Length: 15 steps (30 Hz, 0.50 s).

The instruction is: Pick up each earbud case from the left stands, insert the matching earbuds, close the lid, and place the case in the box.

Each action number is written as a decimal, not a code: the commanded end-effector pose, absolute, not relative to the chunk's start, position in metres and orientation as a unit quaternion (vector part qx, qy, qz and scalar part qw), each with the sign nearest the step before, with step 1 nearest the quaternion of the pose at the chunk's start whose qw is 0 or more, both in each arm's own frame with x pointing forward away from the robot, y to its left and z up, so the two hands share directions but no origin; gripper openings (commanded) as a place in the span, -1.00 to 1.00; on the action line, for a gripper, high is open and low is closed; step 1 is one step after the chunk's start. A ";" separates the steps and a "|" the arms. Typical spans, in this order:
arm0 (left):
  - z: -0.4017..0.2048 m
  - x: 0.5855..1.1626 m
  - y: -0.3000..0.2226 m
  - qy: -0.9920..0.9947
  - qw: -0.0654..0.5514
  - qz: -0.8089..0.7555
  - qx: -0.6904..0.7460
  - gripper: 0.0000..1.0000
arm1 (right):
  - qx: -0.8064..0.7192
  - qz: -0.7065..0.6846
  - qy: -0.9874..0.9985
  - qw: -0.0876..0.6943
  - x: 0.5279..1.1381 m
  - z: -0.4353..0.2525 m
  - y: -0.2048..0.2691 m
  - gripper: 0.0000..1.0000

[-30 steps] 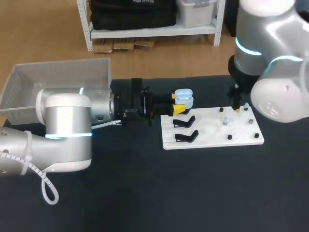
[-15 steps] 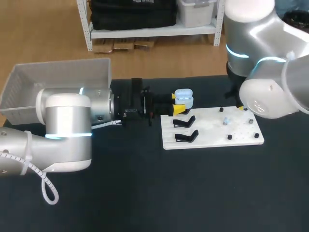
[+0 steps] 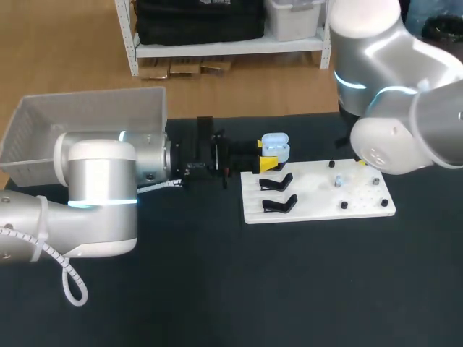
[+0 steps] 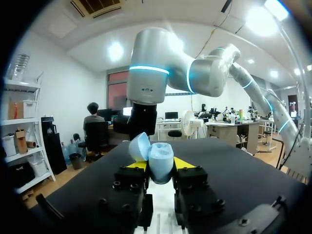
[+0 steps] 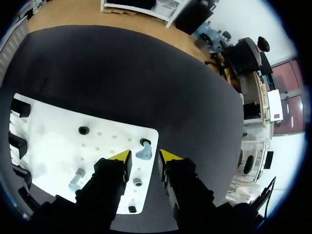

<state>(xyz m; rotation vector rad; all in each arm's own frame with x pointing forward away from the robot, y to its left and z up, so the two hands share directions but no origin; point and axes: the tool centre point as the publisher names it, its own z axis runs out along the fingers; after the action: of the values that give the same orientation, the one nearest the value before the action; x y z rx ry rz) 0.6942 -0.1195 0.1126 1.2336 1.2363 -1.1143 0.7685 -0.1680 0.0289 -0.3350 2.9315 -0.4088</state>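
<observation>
**At the board's left edge: case held open, right side lined up on an earbud**

Left fingers (image 4: 161,168) pinch the earbud case (image 4: 160,157) from both sides, low on its body. The lid (image 4: 138,146) is flipped back and the opening is clear of the tips. The case sits at the far end of the stand row, next to two empty black stands (image 3: 277,193) on the white board (image 3: 318,208). Can't tell whether it's lifted or seated on a stand. My read: it's being held as a fixture so the other arm can drop buds in without the case sliding.

Right fingers (image 5: 145,157) are spread and point down over the board's far right corner. One pale earbud (image 5: 144,153) lies between the yellow tips with a gap on each side, no contact that I can see. The opening is only slightly wider than the bud, so this looks like a pre-grasp stance set up for a short squeeze. Can't judge the height above the bud, since the head view hides the tips behind the arm.

A second earbud (image 5: 75,180) stands mid-board, untouched. The box (image 3: 87,119) sits on the surface (image 3: 217,289) beside the left arm, well apart from the case. Judgement: insertion not yet begun, with lid closing and boxing both pending.
</observation>
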 end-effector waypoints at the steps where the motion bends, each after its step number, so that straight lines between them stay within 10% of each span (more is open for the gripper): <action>1: 0.112 0.696 -0.119 0.512 0.509 -0.464 0.513 -1.00 | -0.110 -0.140 0.980 0.087 0.770 0.025 -0.169 -0.46; 15: 0.112 0.696 -0.119 0.512 0.509 -0.464 0.513 -1.00 | -0.113 -0.153 0.976 0.103 0.770 0.025 -0.170 -0.52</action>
<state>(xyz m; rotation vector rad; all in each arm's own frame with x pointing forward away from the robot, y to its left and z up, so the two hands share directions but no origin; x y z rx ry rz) 0.6942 -0.1195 0.1126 1.2336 1.2363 -1.1143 0.7743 -0.1695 0.0256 -0.3374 2.8937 -0.4472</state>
